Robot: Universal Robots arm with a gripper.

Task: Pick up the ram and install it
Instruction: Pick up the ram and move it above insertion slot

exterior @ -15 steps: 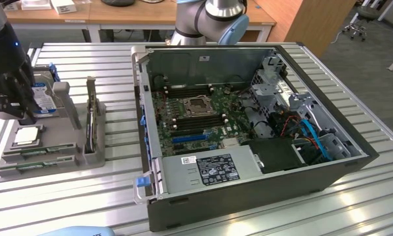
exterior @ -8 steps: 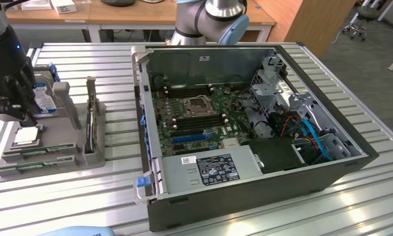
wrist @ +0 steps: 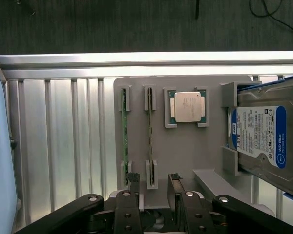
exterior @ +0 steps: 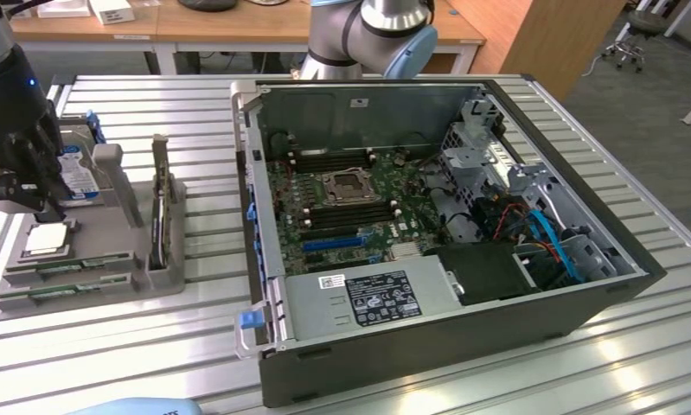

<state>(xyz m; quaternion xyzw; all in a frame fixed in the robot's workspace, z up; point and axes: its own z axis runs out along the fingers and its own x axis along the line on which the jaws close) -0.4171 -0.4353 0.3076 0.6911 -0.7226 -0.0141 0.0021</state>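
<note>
Hovering over the grey tray (wrist: 185, 146) on the slatted surface (wrist: 63, 146), the tool (wrist: 153, 179) is holding nothing, and its two fingers are standing a narrow gap apart. Two green sticks are standing on edge in the tray's slots, side by side. The ram (wrist: 149, 131), the one nearer the square processor (wrist: 187, 106), is lying in line with that gap, while the other stick (wrist: 124, 131) is sitting just outside one finger (wrist: 133, 183). The ram's long axis is running straight away from the tool, crosswise to the line between the fingertips, so the fingers are facing its two flat sides. By my reading, the tool is sitting over one end of the ram, not its middle. The open computer case (exterior: 438, 363) is lying well apart, toward the exterior view's right.
</note>
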